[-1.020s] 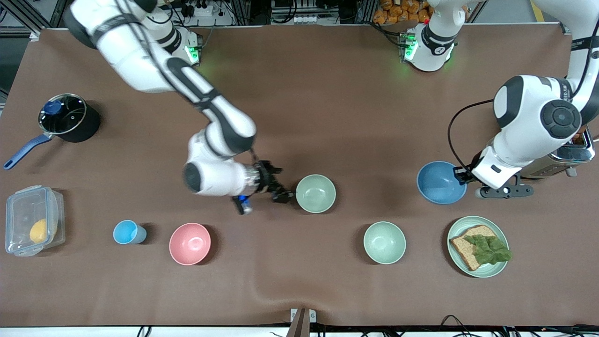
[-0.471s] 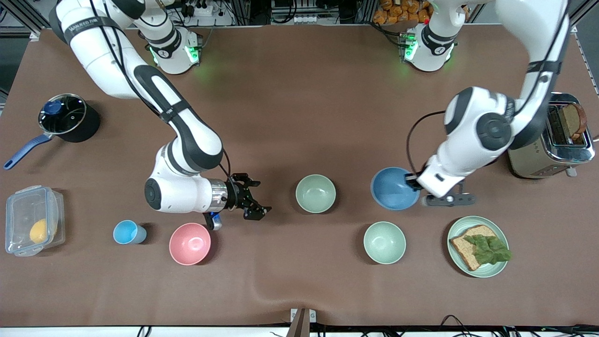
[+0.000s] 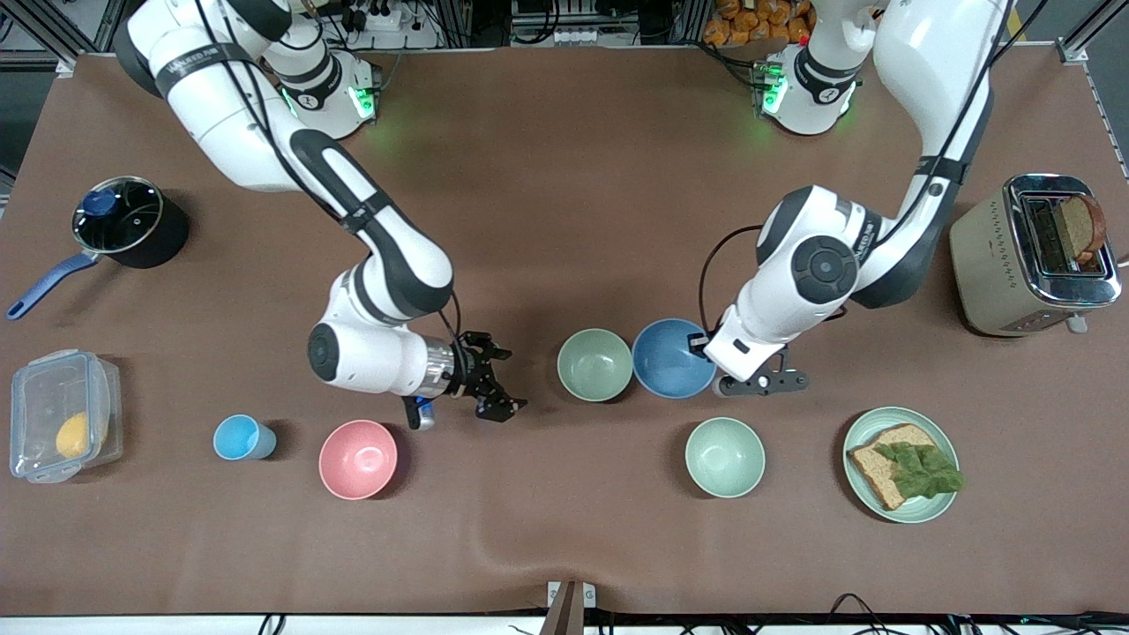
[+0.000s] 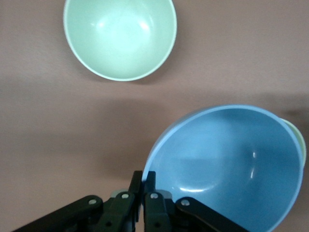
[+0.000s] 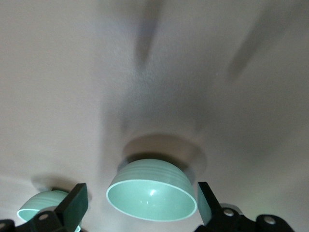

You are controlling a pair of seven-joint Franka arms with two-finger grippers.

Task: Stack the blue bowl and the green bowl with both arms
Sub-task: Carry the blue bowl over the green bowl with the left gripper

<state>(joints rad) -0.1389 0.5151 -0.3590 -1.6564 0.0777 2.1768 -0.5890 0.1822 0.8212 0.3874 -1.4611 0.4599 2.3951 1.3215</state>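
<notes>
The blue bowl [image 3: 672,360] hangs tilted well above the table, right beside the green bowl [image 3: 595,364] on the side toward the left arm's end. My left gripper [image 3: 706,346] is shut on the blue bowl's rim; the left wrist view shows its fingers [image 4: 145,178] pinching the blue bowl [image 4: 231,164], with a sliver of the green bowl [image 4: 301,141] past it. My right gripper [image 3: 497,388] is open and empty, well above the table a short way from the green bowl toward the right arm's end. The right wrist view frames the green bowl [image 5: 152,191] between its fingers [image 5: 75,200].
A paler mint bowl [image 3: 725,457] and a plate with bread and lettuce [image 3: 939,510] lie nearer the front camera. A pink bowl [image 3: 357,459], light-blue cup [image 3: 240,437], lidded container [image 3: 62,414] and pot [image 3: 128,220] sit toward the right arm's end. A toaster [image 3: 1032,256] stands at the left arm's end.
My left gripper has carried the blue bowl from near the toaster across to the green bowl's side. My right gripper has drawn back from the green bowl's rim.
</notes>
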